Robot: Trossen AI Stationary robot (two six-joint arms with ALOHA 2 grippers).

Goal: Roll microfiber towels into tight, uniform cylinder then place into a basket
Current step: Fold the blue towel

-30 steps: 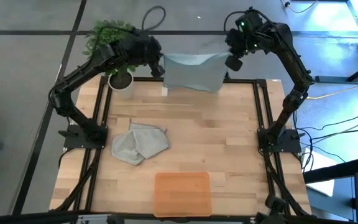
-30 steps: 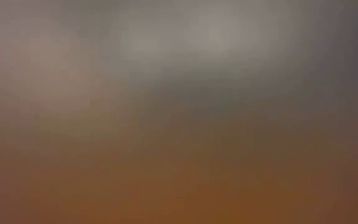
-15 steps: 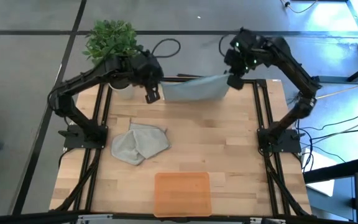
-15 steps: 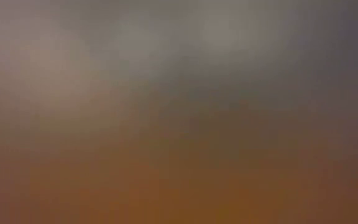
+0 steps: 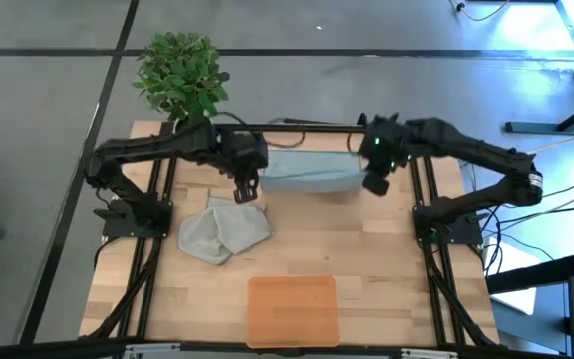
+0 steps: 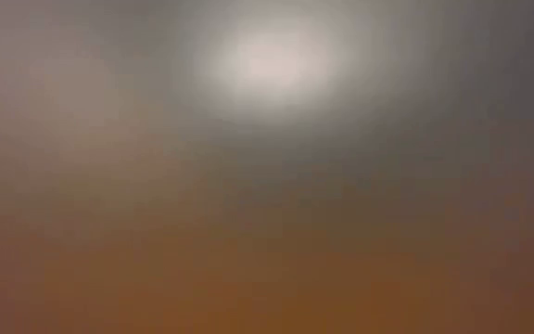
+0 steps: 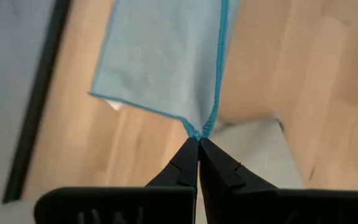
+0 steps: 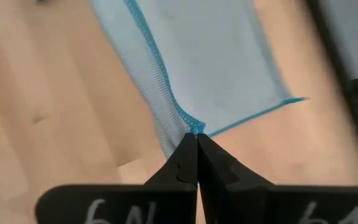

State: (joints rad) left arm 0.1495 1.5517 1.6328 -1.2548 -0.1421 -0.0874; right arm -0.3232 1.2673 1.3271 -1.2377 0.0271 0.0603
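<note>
Both arms have dropped toward the desk, bringing the blue towel down over its far half. Left pincer and right pincer each pinch a corner. Light, limp cloth; I judge hemmed corners grip best. Grey towel lies crumpled nearby; basket empty.

You have brought the left gripper and the right gripper forward from the table's far edge and lower; the blue towel between them now hangs over the wood as a shallower band.
</note>
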